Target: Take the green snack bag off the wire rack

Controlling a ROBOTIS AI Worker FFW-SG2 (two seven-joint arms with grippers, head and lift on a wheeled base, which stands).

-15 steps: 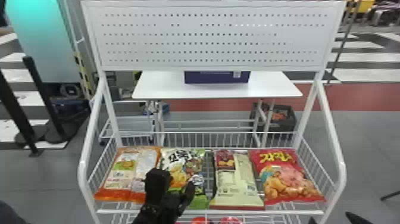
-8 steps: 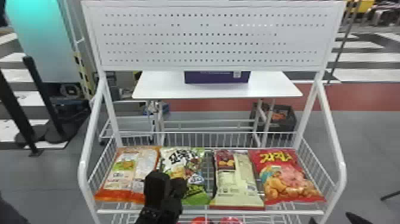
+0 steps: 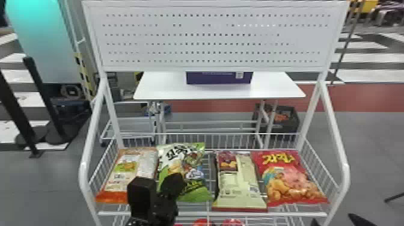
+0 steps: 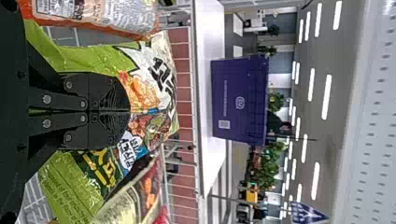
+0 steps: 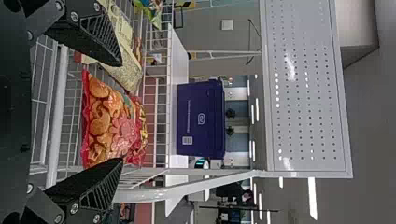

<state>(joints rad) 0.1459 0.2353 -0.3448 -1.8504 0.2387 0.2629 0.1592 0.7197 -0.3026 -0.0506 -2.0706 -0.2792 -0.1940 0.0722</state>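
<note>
On the left half of the wire rack (image 3: 243,214), between the orange snack packet (image 3: 120,172) and the cream-coloured snack bag (image 3: 239,186), the green snack bag (image 3: 192,192) is being lifted face up. The left gripper (image 4: 129,111) comes in from the near side, its fingers drawn together over the middle of the bag and, as far as can be judged, pinching a fold of its film. Gripping there makes sense: a plump, slippery bag gives little edge to catch, and a central pinch should keep the load balanced and the neighbours undisturbed. The lift now begun ought to stay straight, since dragging could snag on the near rail. The right gripper (image 5: 121,112), fingers wide apart and empty, waits at the near right, by the red snack bag (image 5: 112,123).
</note>
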